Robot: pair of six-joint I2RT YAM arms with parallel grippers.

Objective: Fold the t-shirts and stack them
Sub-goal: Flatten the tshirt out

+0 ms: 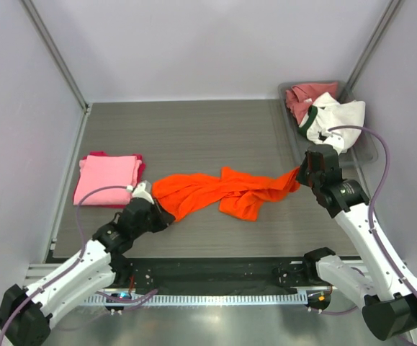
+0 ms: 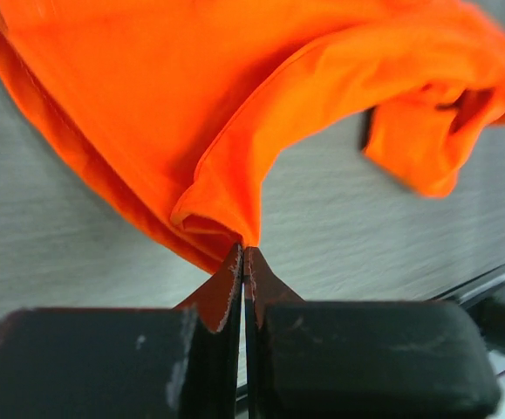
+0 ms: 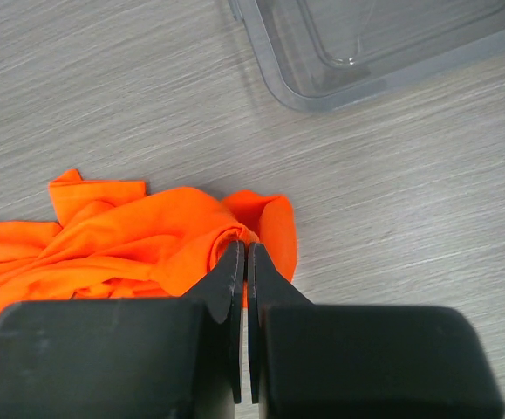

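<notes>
Near, left: left gripper (image 2: 243, 255), jaws closed flat on a thin pinch of the orange shirt (image 1: 222, 191) at its left end. Near, right: right gripper (image 3: 243, 251), jaws likewise closed on a small bunched corner at the shirt's right end, close to the bin (image 1: 369, 153). Shirt: strung between the two grips across the middle of the table (image 1: 194, 130), twisted and crumpled along its length, a loose flap toward the near side; whether the middle rests on the surface or hangs just above it cannot be told. Risks, as judged: each hold takes only an edge of cloth, so a sharp pull apart or quick lift could slip one end free and drop it; the twist may lay down with a hidden crease or a sleeve tucked under, spoiling the fold; a wide swing on the right could knock the bin wall or snag what spills over it; a sweep left could drag across the folded stack. Surface: grey wood-grain, matt, flat, a metal rail (image 1: 215, 297) along the near edge. Left, mid-depth: pink shirt (image 1: 107, 179) folded square on a magenta shirt (image 1: 140, 167) showing only at the edges. Far right: clear plastic bin holding a rose-red shirt (image 1: 305, 97) and a white shirt (image 1: 341, 114) with dark green collar, draped over the rim. Room: plain pale walls (image 1: 215, 43) on three sides, metal posts in the far corners
</notes>
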